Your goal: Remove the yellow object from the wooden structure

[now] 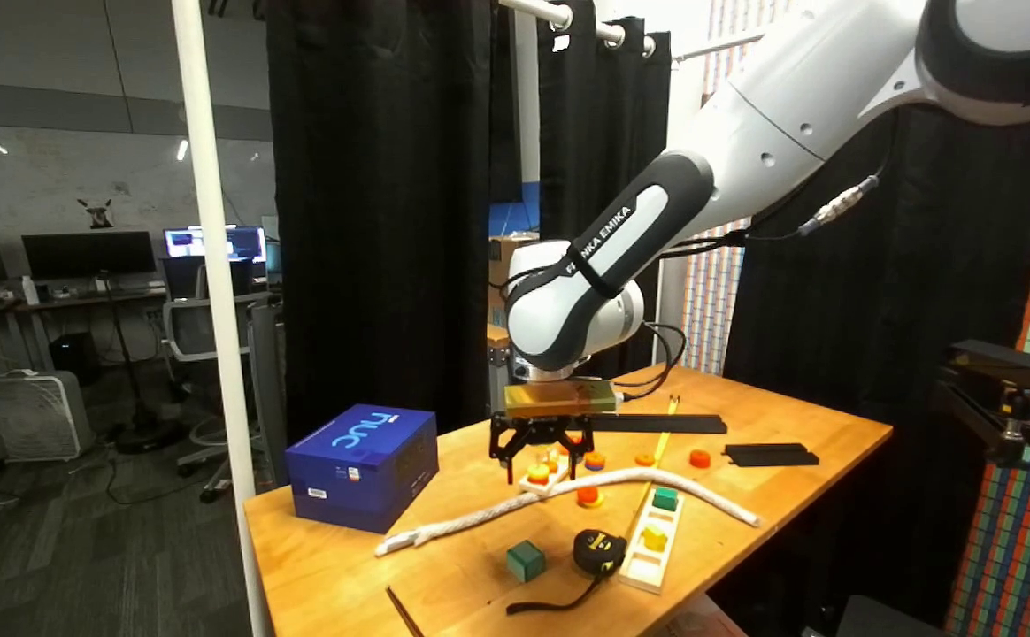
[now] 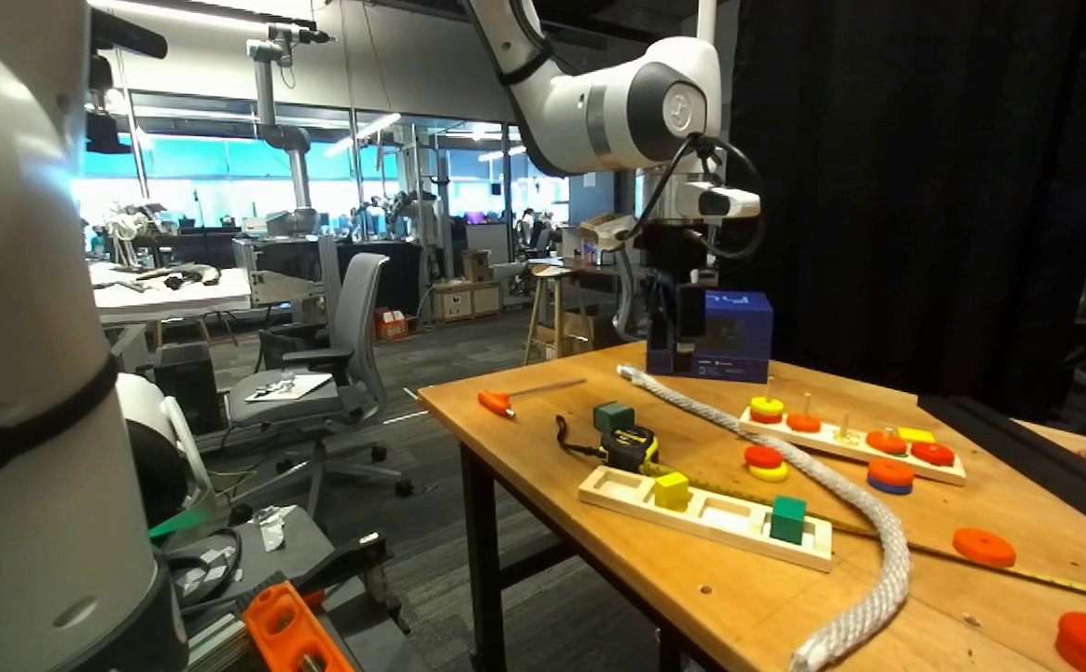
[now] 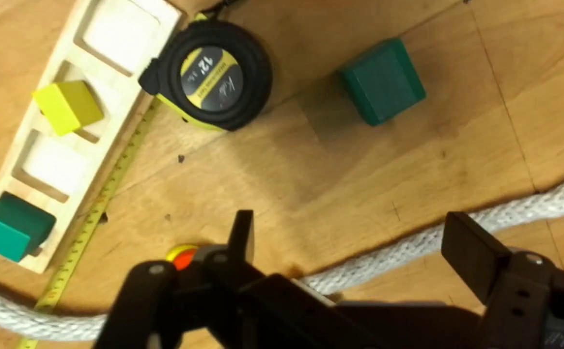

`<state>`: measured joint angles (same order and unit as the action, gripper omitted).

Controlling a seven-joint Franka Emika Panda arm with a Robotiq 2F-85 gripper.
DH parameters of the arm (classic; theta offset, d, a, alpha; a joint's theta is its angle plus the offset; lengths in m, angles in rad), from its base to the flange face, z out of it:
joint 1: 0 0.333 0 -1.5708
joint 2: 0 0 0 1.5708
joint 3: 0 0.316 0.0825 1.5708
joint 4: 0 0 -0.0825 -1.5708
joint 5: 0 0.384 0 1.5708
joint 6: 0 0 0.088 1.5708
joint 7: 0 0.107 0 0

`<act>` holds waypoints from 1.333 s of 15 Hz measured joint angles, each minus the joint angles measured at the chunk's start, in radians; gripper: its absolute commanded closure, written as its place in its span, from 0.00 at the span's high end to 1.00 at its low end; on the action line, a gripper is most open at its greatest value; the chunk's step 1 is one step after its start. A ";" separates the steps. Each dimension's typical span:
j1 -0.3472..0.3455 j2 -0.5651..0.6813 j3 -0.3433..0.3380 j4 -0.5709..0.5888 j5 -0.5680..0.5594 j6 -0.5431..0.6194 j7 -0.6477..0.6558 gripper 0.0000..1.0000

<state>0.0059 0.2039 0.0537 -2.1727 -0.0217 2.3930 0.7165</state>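
In an exterior view, the hand (image 1: pixel 541 471) hangs well apart from the wooden tray (image 1: pixel 642 580), jaws spread. In an exterior view, the yellow block (image 2: pixel 671 491) sits in the tray, a compartment between it and a green block (image 2: pixel 787 519). The wrist view has a tape measure (image 3: pixel 211 77) just beside the tray.

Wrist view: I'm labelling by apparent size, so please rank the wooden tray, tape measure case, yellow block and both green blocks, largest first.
1. Wooden tray
2. Tape measure case
3. Loose green block and green block in the tray: too close to call, and nearness to the camera may matter
4. Yellow block
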 measured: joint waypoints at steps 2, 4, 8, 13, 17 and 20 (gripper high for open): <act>0.013 0.046 -0.029 0.058 0.000 0.000 0.017 1.00; 0.023 0.093 -0.058 0.108 0.000 0.000 0.045 1.00; 0.042 0.170 -0.121 0.175 -0.005 0.034 0.143 1.00; 0.073 0.245 -0.172 0.240 -0.015 0.073 0.265 1.00; 0.087 0.297 -0.194 0.280 -0.015 0.075 0.323 1.00; 0.092 0.323 -0.207 0.300 -0.015 0.075 0.347 1.00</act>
<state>0.0981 0.5269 -0.1532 -1.8728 -0.0367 2.4685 1.0640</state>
